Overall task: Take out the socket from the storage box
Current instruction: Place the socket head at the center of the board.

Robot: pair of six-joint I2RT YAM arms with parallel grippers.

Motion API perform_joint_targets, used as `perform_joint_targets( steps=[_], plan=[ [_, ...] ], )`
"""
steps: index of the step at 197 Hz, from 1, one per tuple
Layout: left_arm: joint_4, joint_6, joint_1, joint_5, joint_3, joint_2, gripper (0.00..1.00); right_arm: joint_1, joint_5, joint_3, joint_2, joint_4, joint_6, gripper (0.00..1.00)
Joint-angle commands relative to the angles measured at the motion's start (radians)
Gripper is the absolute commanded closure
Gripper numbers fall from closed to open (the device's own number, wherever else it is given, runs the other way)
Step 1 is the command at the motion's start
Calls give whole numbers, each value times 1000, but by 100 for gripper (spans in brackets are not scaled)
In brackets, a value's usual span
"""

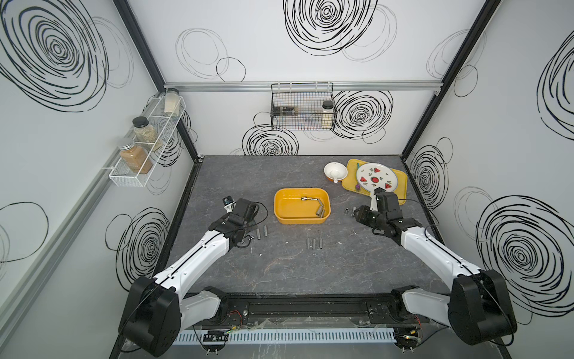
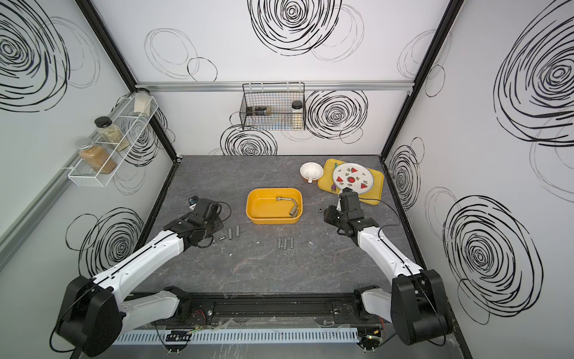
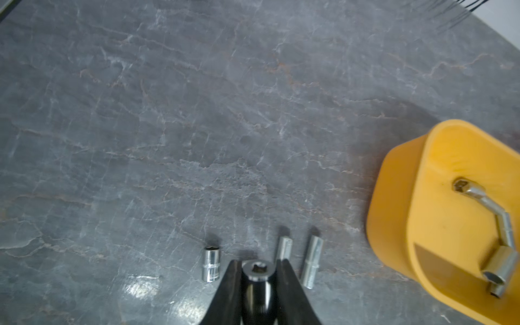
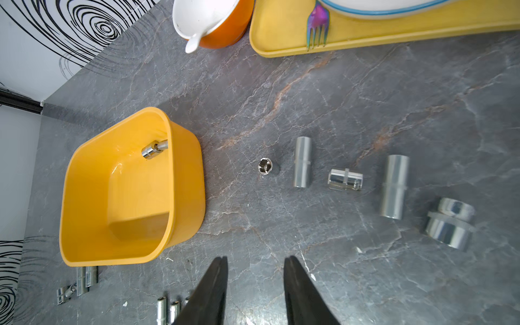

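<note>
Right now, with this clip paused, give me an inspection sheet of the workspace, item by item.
Surface: grey marbled table, a few white flecks.
Job's things: storage box upright at centre, boxed sockets at one end; loose sockets lie on the table around it.
Clutter: bowl beside a yellow tray carrying a plate and fork.
Grippers: left gripper shut on a held socket outside the box; right gripper open, empty.
Cables: black cable looped at each wrist.
Surroundings: wire basket on the back wall, jar rack on a side wall.
</note>
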Motion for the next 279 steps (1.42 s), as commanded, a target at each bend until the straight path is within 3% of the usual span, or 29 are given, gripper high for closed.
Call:
perform_joint_targets(
  steps=[1,91,120,279],
  plan=[
    [1,-51,53,-5,-62,-17,78,6,-7,24,3,0,-12,62],
    [92,-71,142,29,-194,21,78,7,-20,21,25,8,-11,62],
    [120,-59,150,37,-217,43,73,8,-21,19,27,8,-11,62],
    [125,-32,152,45,-215,42,66,8,-41,23,40,5,-14,62]
  ],
)
